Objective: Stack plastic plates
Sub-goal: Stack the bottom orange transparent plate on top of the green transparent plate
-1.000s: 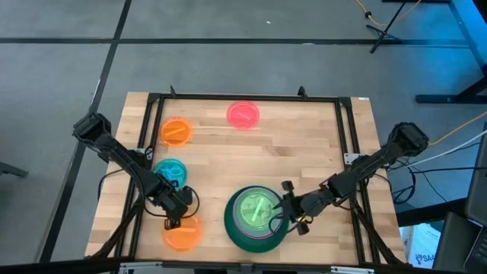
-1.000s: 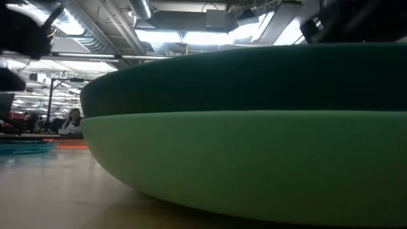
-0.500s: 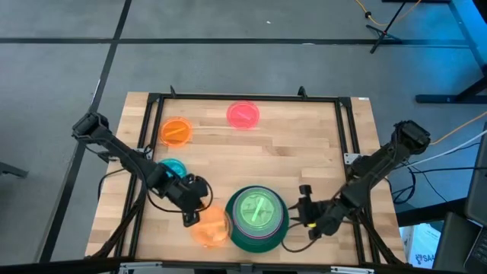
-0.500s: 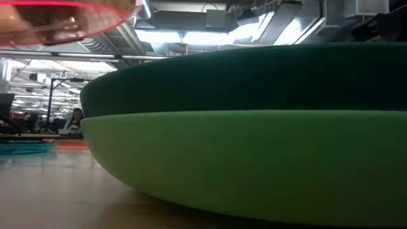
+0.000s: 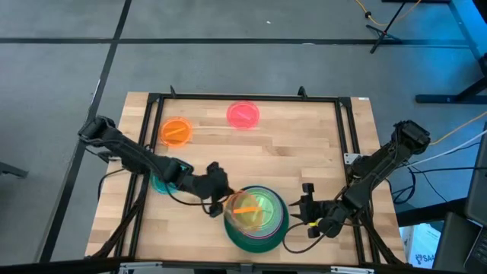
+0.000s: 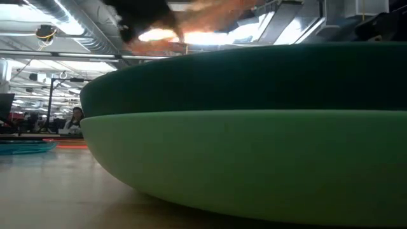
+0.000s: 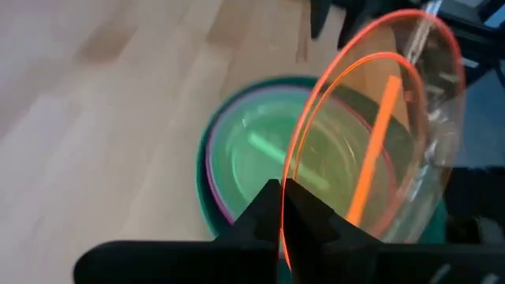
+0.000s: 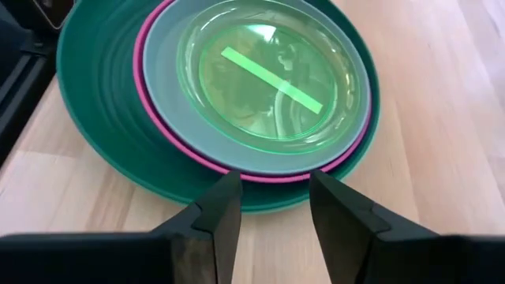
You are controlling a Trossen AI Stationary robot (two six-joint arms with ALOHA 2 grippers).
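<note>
Orange and see-through, the small plate hangs just over the left part of the stack at the near edge of the table, with the lime plate lying on top of that stack. The left gripper pinches the orange plate by its left rim, so the plate tilts. I judge it must go a little more right to sit centred. The right gripper waits just right of the stack, fingers spread and empty, so the left arm is the nearer one.
</note>
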